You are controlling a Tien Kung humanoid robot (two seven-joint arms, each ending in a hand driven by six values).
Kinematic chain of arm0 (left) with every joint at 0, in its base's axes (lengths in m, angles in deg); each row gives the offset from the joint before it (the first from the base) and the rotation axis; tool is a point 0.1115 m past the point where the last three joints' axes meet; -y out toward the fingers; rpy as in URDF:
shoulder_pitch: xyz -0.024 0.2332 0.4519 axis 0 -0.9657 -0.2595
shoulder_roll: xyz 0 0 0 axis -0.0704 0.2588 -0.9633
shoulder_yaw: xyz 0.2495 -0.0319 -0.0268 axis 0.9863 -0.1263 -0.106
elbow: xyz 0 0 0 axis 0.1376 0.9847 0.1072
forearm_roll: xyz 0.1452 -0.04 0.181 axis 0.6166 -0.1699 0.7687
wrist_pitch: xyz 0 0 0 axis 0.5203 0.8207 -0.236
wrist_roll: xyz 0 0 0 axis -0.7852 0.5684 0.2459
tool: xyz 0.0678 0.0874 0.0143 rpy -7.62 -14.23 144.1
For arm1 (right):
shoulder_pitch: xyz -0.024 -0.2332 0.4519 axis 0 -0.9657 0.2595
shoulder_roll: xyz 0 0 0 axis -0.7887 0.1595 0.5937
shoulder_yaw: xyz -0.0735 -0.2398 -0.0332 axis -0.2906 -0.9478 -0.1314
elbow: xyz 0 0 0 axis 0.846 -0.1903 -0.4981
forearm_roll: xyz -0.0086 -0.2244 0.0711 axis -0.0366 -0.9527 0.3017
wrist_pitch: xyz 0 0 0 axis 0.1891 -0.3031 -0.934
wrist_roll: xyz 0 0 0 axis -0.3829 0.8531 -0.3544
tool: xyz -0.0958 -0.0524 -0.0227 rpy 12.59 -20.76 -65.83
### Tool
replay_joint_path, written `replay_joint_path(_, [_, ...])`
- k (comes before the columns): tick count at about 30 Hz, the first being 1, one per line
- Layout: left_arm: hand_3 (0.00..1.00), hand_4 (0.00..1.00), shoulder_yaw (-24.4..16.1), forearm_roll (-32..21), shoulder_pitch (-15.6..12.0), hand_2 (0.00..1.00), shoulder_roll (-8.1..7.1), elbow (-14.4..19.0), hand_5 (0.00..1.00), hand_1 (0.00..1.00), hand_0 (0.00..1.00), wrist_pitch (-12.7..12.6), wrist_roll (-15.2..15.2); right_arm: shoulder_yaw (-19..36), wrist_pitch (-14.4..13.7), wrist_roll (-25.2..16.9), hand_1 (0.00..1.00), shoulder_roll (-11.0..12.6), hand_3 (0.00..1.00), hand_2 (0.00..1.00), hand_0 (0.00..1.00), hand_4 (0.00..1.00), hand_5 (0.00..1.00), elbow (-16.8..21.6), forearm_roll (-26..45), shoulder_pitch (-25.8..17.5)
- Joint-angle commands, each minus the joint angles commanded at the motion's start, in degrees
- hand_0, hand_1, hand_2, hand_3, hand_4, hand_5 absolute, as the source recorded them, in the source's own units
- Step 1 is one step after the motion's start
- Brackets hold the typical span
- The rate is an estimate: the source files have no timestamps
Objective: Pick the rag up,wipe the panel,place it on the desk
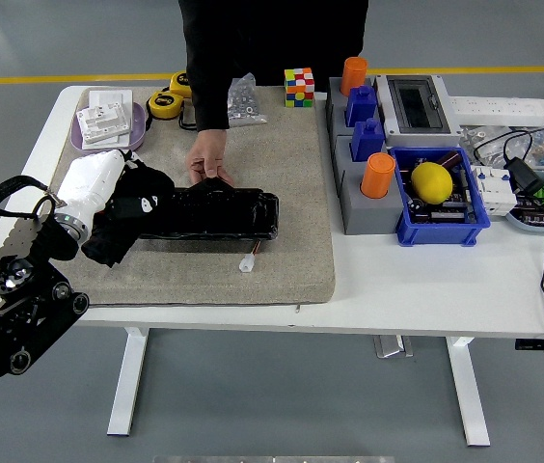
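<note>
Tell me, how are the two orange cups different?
The far orange cup stands at the back of the grey holder, near the cube. The near orange cup stands at the front, beside the blue bin, and looks bigger, being closer. Both are orange and upright.

The black rag (pixel 125 218) is bunched in the fingers (pixel 135 189), pressed on the left end of the shiny black panel (pixel 212 213).
</note>
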Motion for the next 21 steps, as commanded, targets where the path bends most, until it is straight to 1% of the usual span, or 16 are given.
replay_joint_path(6, [0.239,0.002,2.3,0.0,1.1,0.406,0.97,-0.5,0.002,0.116,0.288,0.0,0.1,0.1,0.1,-0.1,0.463,0.1,0.62,0.644,0.689,0.998,0.688,0.0,0.1,0.0])
replay_joint_path(8, [0.239,0.002,3.8,0.1,1.9,0.406,1.78,-1.0,0.002,0.116,0.288,0.1,0.2,0.1,0.2,-0.1,0.463,0.1,0.62,0.644,0.689,0.998,0.688,-0.1,0.0,0.1])
replay_joint_path(12, [0.239,0.002,5.3,-0.1,3.1,0.406,3.63,-1.7,0.002,0.115,0.28,0.2,0.3,-0.4,0.4,-0.1,0.464,0.1,0.62,0.644,0.689,0.998,0.688,-0.3,0.2,0.3])
replay_joint_path(17, [0.239,0.002,9.1,-1.0,4.5,0.407,4.11,-0.3,0.002,0.115,0.279,0.3,0.4,-0.6,0.4,-0.1,0.464,0.1,0.62,0.644,0.689,0.998,0.688,-0.2,0.3,0.4])
replay_joint_path(21, [0.239,0.002,11.9,-1.1,5.5,0.407,4.77,0.3,0.002,0.115,0.279,0.2,0.6,-0.7,0.5,-0.1,0.464,0.2,0.62,0.644,0.689,0.998,0.688,-0.3,0.4,0.4])
